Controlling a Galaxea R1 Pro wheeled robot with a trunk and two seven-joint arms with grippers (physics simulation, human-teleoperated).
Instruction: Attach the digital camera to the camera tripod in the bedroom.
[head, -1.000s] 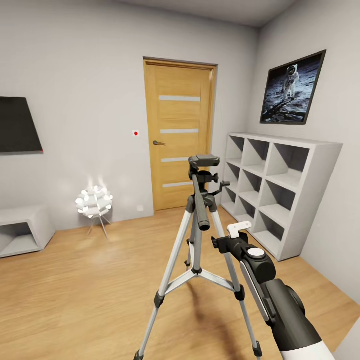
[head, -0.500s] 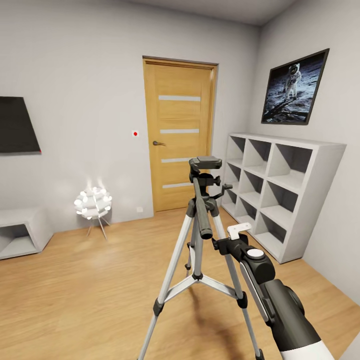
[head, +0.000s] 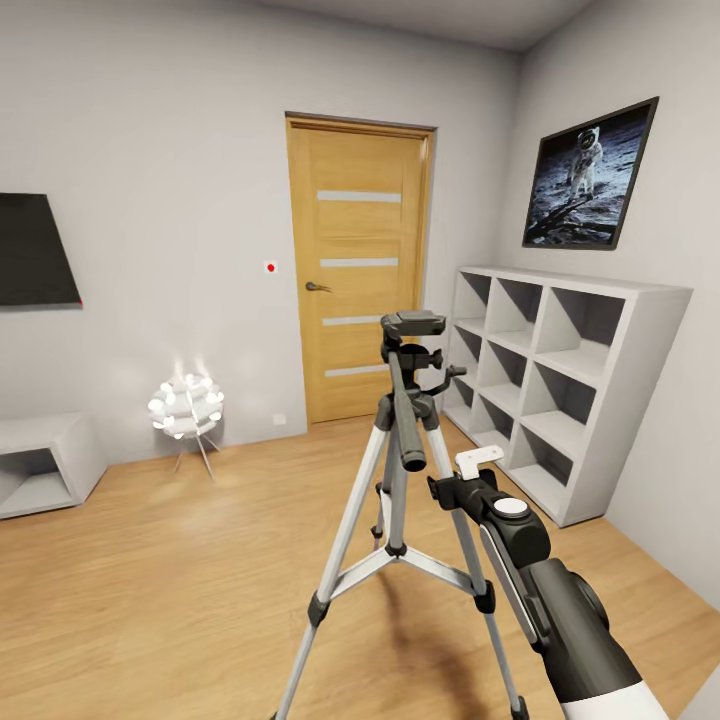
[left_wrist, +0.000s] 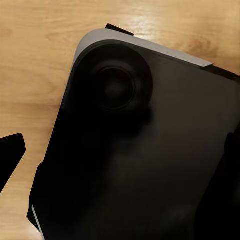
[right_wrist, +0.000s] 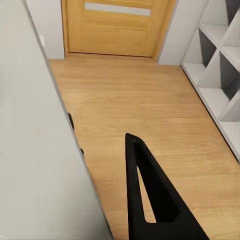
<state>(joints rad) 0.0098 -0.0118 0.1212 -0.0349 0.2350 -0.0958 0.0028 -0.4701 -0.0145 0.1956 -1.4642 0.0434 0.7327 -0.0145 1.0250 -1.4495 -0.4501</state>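
Note:
The camera tripod (head: 398, 450) stands on the plank floor in the middle of the bedroom, with silver legs, a black head (head: 414, 323) and a long black pan handle hanging toward me. My right gripper (head: 437, 490) is pressed close beside the tripod's right leg. In the right wrist view, one black finger (right_wrist: 150, 200) shows next to a wide pale-grey surface, apparently that leg (right_wrist: 40, 150), which hides the other finger. My left gripper (left_wrist: 125, 145) is open over my own black base (left_wrist: 130, 165), its tips spread wide. The digital camera is out of view.
A wooden door (head: 360, 265) is straight behind the tripod. A grey cube shelf (head: 560, 390) lines the right wall under a framed moon picture (head: 585, 190). A white-globed floor lamp (head: 187, 403), a low grey cabinet (head: 40, 460) and a dark screen (head: 30, 250) are at left.
The head view shifted slightly at first. Then, with the room steady, the tripod and my right arm both stayed almost where they were.

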